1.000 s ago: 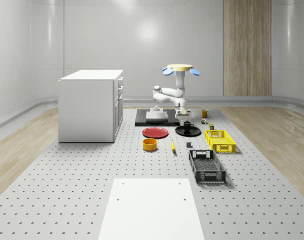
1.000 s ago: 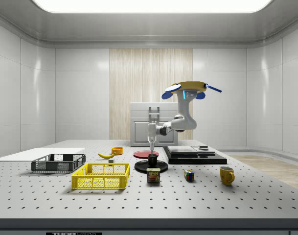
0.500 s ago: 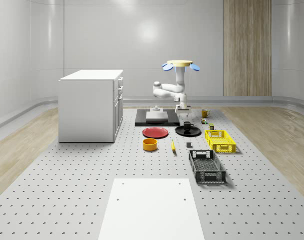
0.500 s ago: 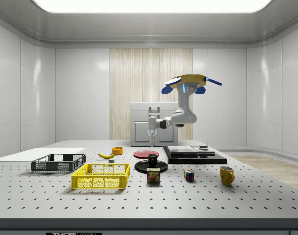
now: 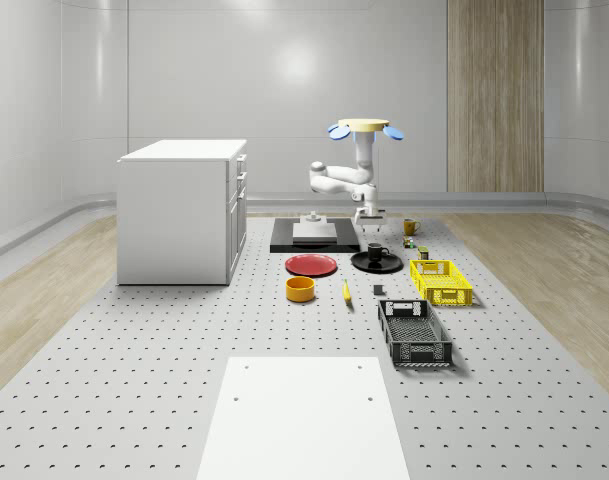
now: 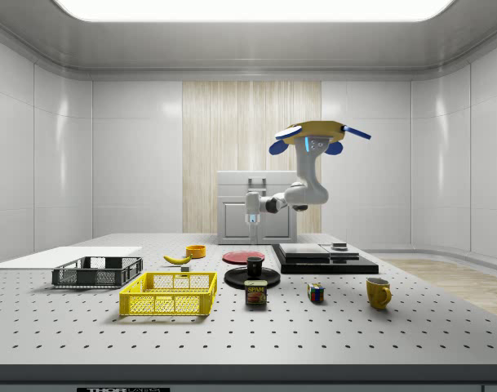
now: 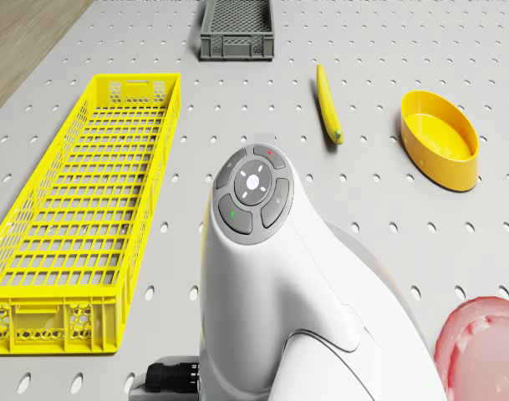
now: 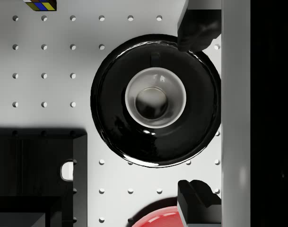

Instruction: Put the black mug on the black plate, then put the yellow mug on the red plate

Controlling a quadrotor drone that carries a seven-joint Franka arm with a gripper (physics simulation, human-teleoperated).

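Note:
The black mug (image 5: 375, 251) (image 6: 255, 265) stands upright on the black plate (image 5: 388, 265) (image 6: 235, 279). From the wrist I look straight down into the mug (image 8: 155, 97) at the middle of the plate (image 8: 115, 118). My gripper (image 5: 369, 222) (image 6: 251, 219) (image 8: 198, 112) hangs open and empty well above the mug. The drone (image 5: 364, 127) (image 6: 312, 135) hovers over the black plate's area. The red plate (image 5: 311, 265) (image 6: 243, 256) (image 8: 158, 217) lies bare beside the black one. The yellow mug (image 5: 410, 227) (image 6: 379, 292) stands apart on the table.
Around the plates are an orange bowl (image 5: 300, 289) (image 7: 442, 138), a banana (image 5: 346, 291) (image 7: 328, 114), a yellow basket (image 5: 440, 281) (image 7: 78, 217), a black basket (image 5: 414, 332), a can (image 6: 255, 293), a colour cube (image 6: 315, 292) and a black platform (image 5: 309, 235). A white cabinet (image 5: 179, 210) stands at the whole-scene view's left.
The gripper has left the black mug on the black plate and risen clear of it. The drone has climbed a little.

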